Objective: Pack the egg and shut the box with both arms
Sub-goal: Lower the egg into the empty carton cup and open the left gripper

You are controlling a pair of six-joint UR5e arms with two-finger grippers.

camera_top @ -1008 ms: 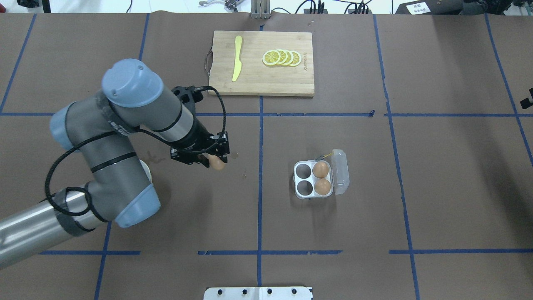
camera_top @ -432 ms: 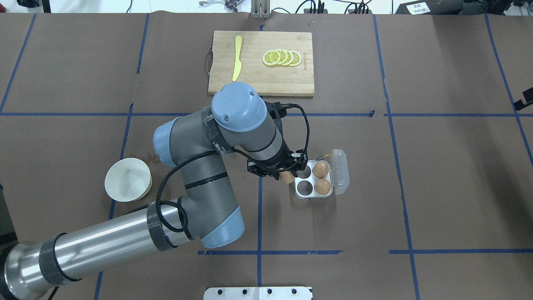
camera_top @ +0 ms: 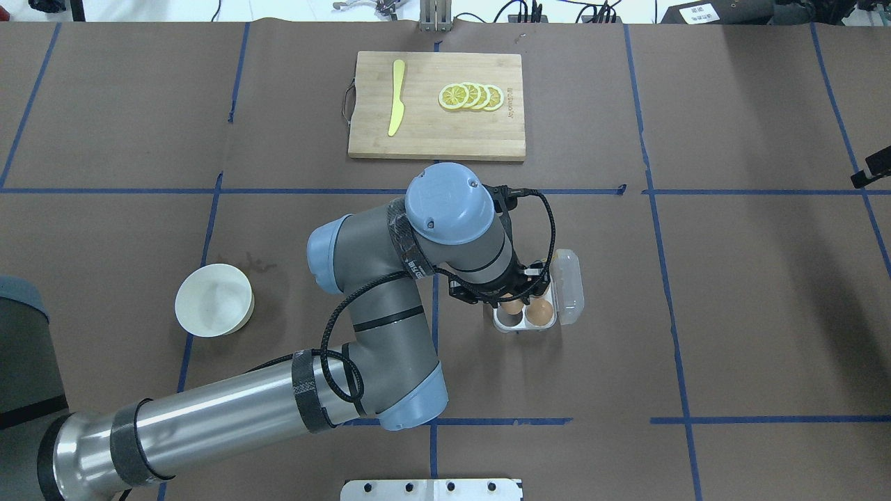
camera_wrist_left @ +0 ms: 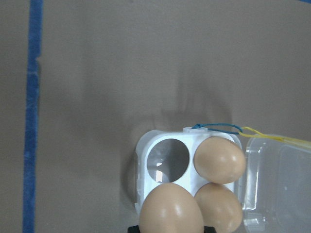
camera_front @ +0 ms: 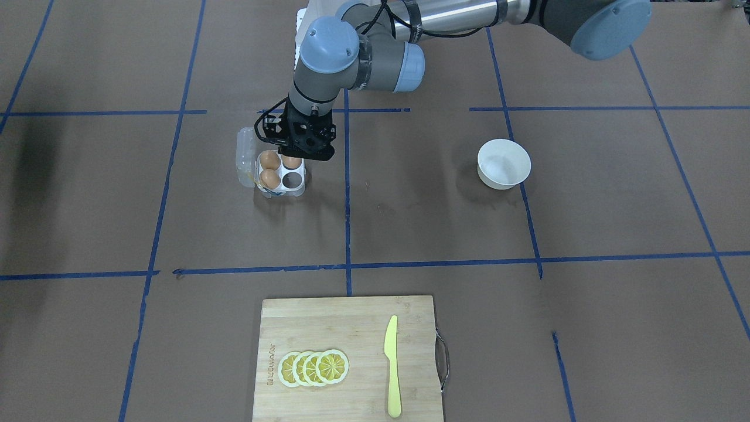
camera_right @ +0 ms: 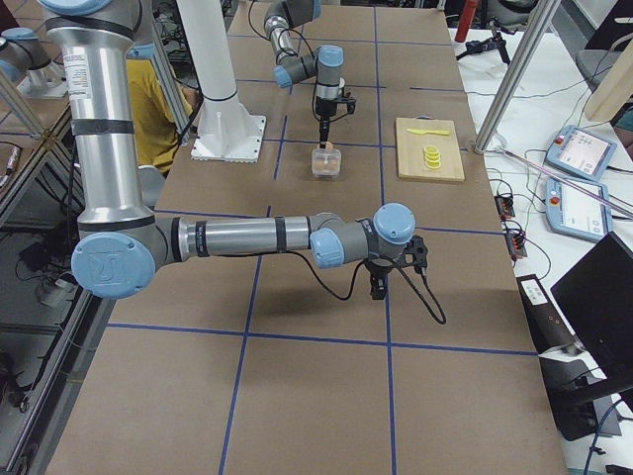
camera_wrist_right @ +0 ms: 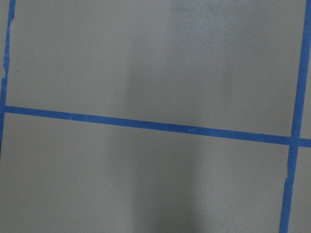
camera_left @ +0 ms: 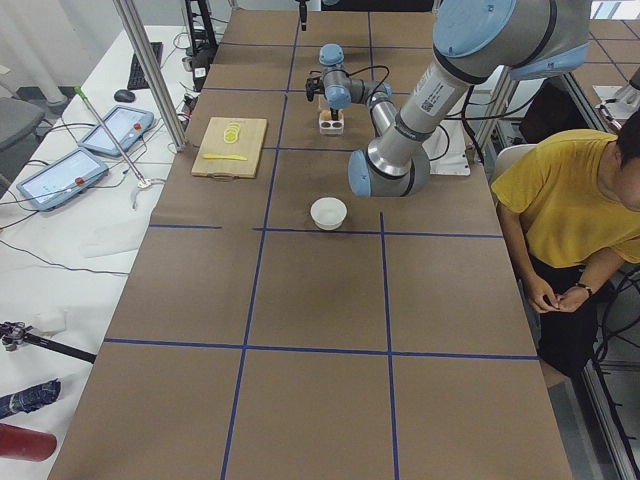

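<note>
My left gripper [camera_top: 516,298] is shut on an orange-brown egg [camera_wrist_left: 171,209] and holds it right over the clear box [camera_top: 498,322]. The egg is at the box's left cell on the robot's side [camera_front: 291,162]. I cannot tell if it touches the cell. Two more eggs [camera_front: 269,159] [camera_front: 270,177] fill the two cells next to the lid. The fourth cell [camera_wrist_left: 167,158] is empty. The clear lid [camera_top: 569,289] hangs open to the right, with a yellow string [camera_wrist_left: 265,134] at the hinge. My right gripper [camera_right: 376,284] hovers over bare table far to the right; I cannot tell its state.
A white bowl [camera_top: 214,300] stands to the left. A wooden cutting board [camera_top: 437,132] at the far side holds lemon slices [camera_top: 471,97] and a yellow knife [camera_top: 397,97]. A person in yellow [camera_left: 570,200] sits beside the table.
My left arm has swung right with the egg, from beside the bowl to over the box. The bowl has come into view.
</note>
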